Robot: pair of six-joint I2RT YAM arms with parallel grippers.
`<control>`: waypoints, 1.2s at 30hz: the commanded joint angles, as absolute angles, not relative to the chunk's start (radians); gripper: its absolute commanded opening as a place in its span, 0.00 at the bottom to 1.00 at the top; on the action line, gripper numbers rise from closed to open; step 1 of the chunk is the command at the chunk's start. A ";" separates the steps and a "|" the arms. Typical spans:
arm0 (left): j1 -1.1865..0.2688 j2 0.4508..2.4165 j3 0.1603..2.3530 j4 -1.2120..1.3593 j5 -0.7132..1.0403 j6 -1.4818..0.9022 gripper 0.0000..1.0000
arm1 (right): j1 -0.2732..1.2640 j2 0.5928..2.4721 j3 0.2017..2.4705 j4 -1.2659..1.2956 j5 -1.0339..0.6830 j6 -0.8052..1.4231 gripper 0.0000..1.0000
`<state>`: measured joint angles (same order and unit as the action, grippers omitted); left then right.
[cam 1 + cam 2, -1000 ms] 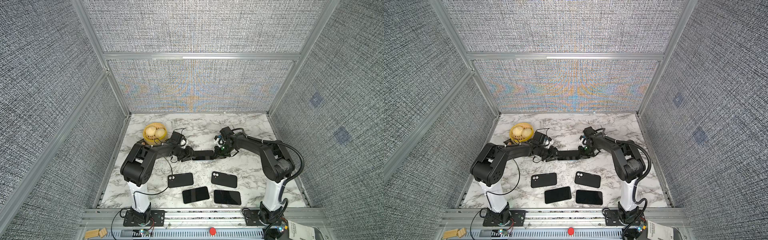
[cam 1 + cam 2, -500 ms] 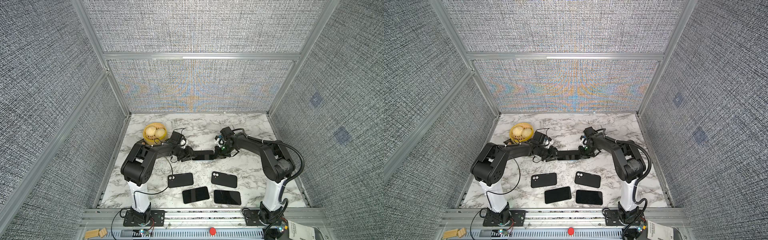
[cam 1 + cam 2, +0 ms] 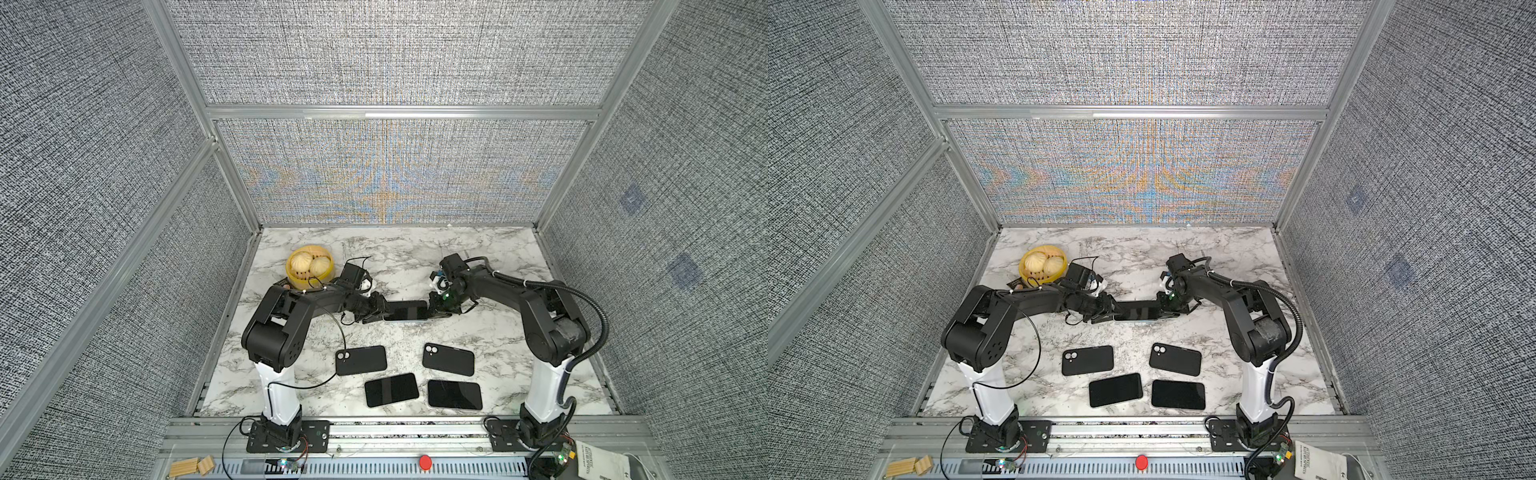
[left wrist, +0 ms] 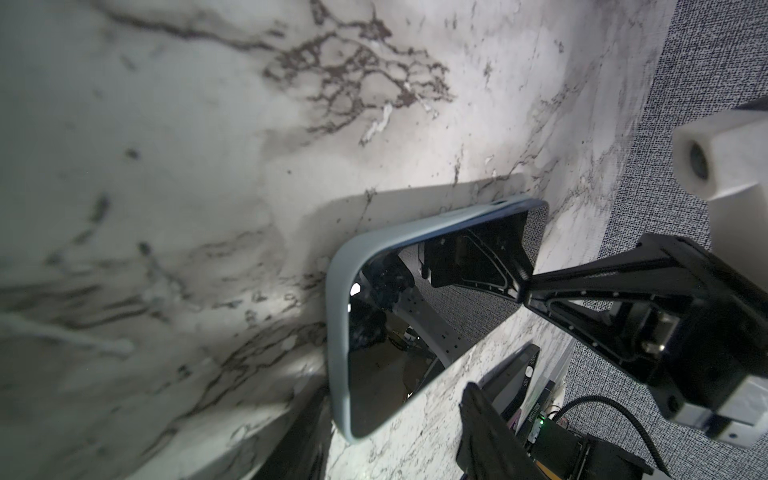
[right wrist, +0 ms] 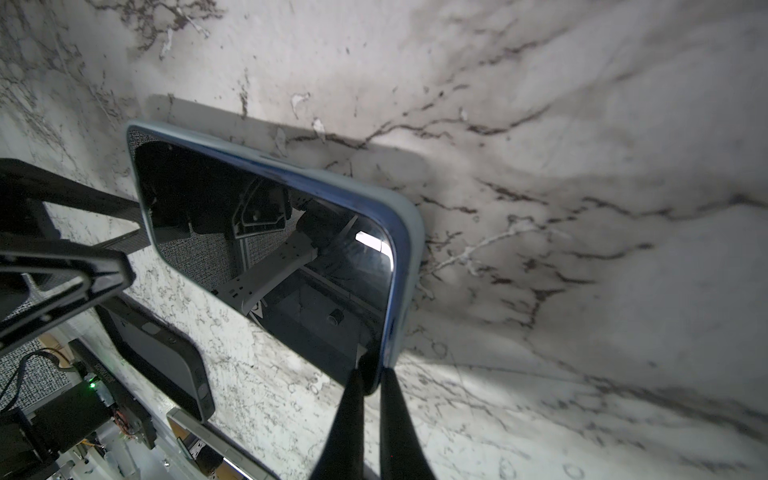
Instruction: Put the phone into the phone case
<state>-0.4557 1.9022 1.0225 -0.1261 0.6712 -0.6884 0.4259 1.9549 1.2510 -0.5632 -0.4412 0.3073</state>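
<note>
Near edge of the marble table (image 3: 490,332): 2 bare black phones (image 3: 391,389) (image 3: 454,394) lie face up, just behind them 2 black cases (image 3: 361,360) (image 3: 448,359) back side up, all untouched. Mid table: the phone (image 5: 266,249) sits in a light blue case (image 5: 409,249), flat on the marble. Right gripper (image 5: 370,382) is clenched, tips pressing the phone's corner at 1 short end. Left gripper (image 3: 376,312) is half spread at the opposite short end, holding nothing visible; contact with the case unclear. Judged step: seating the phone, nearly done. Next likely calls for pressing the remaining corners flush, then letting go. Farther back: yellow steamer basket (image 3: 309,268) with 2 buns. Grey fabric walls (image 3: 386,54) enclose the cell.
</note>
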 commanded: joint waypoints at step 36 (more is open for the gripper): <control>-0.464 1.904 1.014 -0.112 0.666 -0.675 0.52 | 0.479 1.996 1.227 -0.470 -0.494 0.316 0.07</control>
